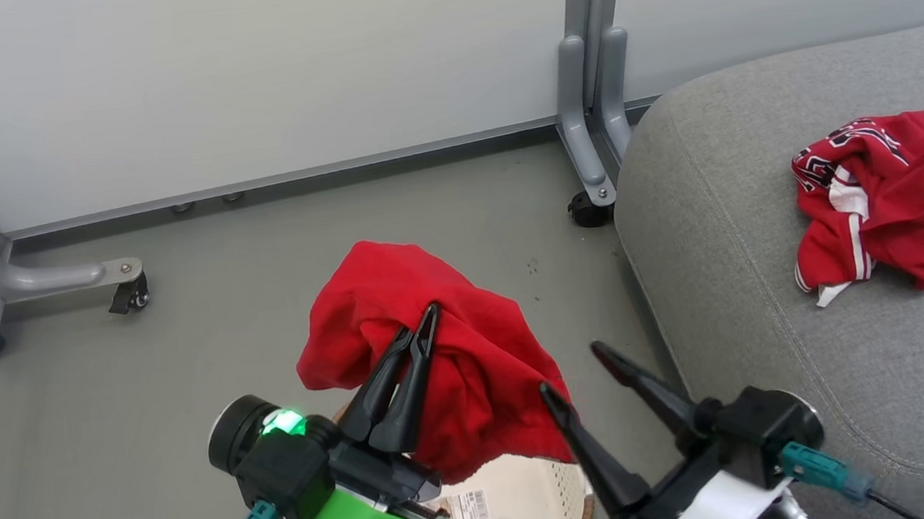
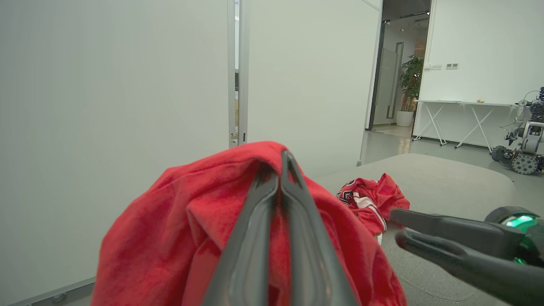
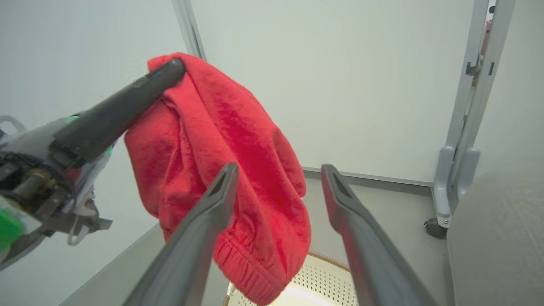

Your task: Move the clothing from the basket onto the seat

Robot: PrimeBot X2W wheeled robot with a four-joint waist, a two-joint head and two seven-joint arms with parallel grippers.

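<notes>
The big grey seat [image 1: 763,310] takes up the right side of the head view. It has a round edge and lots of bare cushion around the red jersey [image 1: 894,192], which lies at its upper right. The grey floor [image 1: 222,253] is open from the basket up to the white wall. The plain red garment [image 1: 478,357] hangs in the middle, above the cream basket [image 1: 530,501] at the bottom edge. The left gripper [image 1: 425,316] is pinched tight on that garment. The right gripper [image 1: 574,369] has its fingers spread apart, just beside the cloth. The jersey's black-and-white letters are too crumpled to read. The basket's sticker [image 1: 470,513] has a barcode, with print too small to read.
</notes>
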